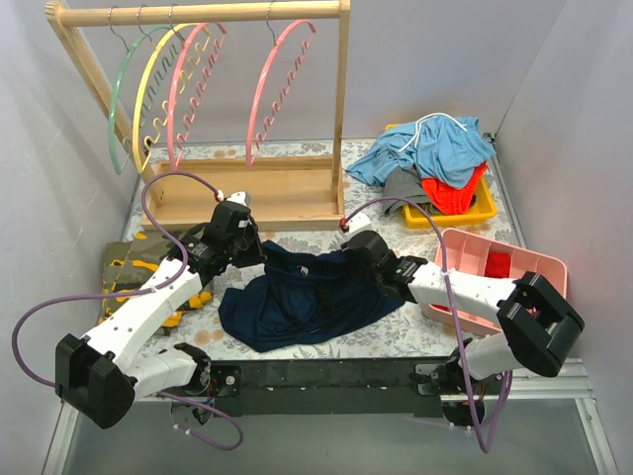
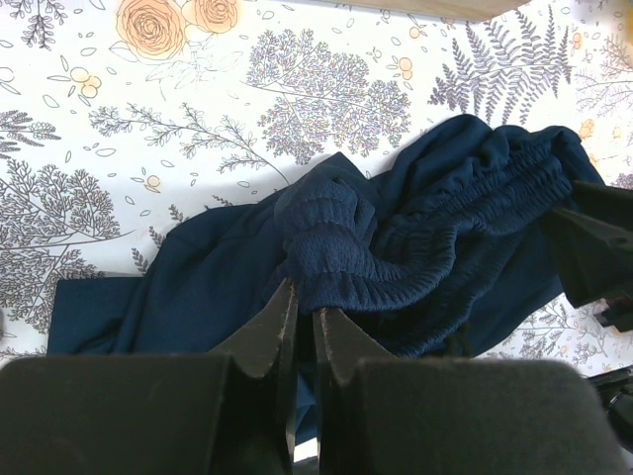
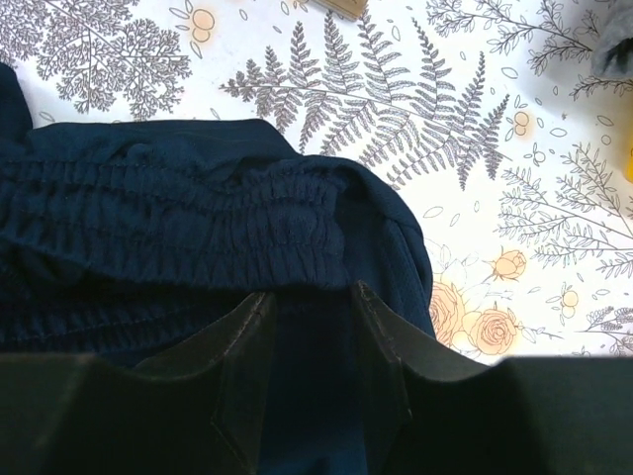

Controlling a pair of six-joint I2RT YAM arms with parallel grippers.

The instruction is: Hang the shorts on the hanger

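Note:
The navy shorts (image 1: 307,297) lie crumpled on the floral tablecloth between my two arms. My left gripper (image 1: 247,249) is at their left top edge. In the left wrist view the left gripper (image 2: 305,297) is shut on a bunched piece of the elastic waistband (image 2: 326,247). My right gripper (image 1: 352,253) is at the shorts' right top edge. In the right wrist view the right gripper (image 3: 312,292) is open, its fingers straddling the waistband (image 3: 198,228) with fabric between them. Two pink hangers (image 1: 188,89) (image 1: 277,84) hang on the wooden rack.
The wooden rack (image 1: 247,203) stands at the back left, also holding a green hanger (image 1: 121,99) and a yellow hanger (image 1: 148,94). A yellow tray (image 1: 440,216) with a light-blue garment (image 1: 435,148) is back right. A pink bin (image 1: 499,267) is right. Camouflage cloth (image 1: 134,262) is left.

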